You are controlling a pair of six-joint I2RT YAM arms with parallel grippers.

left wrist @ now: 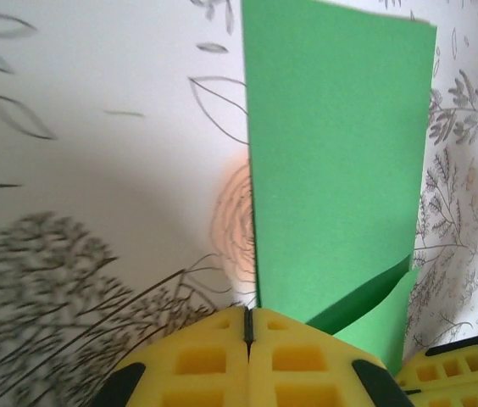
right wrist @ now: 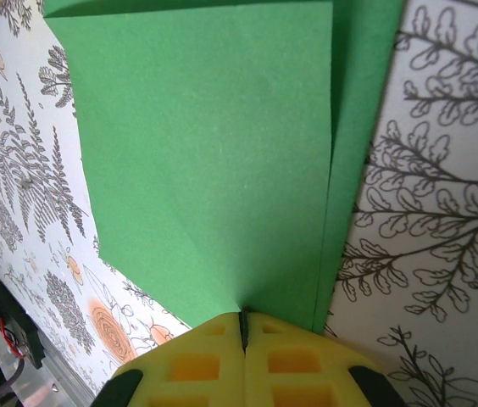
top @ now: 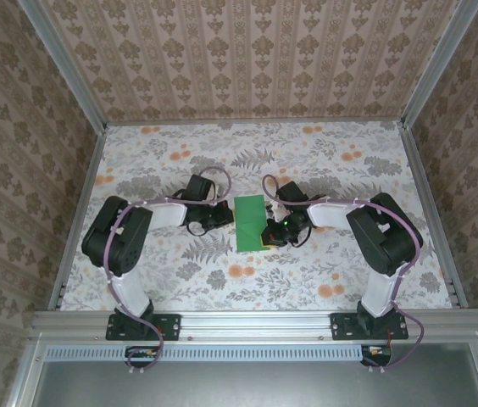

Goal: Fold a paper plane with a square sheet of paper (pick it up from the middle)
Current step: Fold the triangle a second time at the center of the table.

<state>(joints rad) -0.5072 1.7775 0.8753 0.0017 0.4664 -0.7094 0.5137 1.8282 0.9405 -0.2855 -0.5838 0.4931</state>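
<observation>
The square sheet of paper lies folded into a bright green upright rectangle on the floral table between the two arms. My left gripper is shut, its yellow tips right at the sheet's left edge; whether it pinches that edge cannot be told. My right gripper is shut on the paper's near right part, and the top layer puckers into its jaw seam. A narrow strip of the lower layer shows beside it. That corner lifts slightly. No dart shape is formed.
The floral tablecloth runs to patterned walls at the back and both sides. A metal rail borders the near edge, where both arm bases are bolted. The right gripper's yellow fingers show at the left wrist view's lower right.
</observation>
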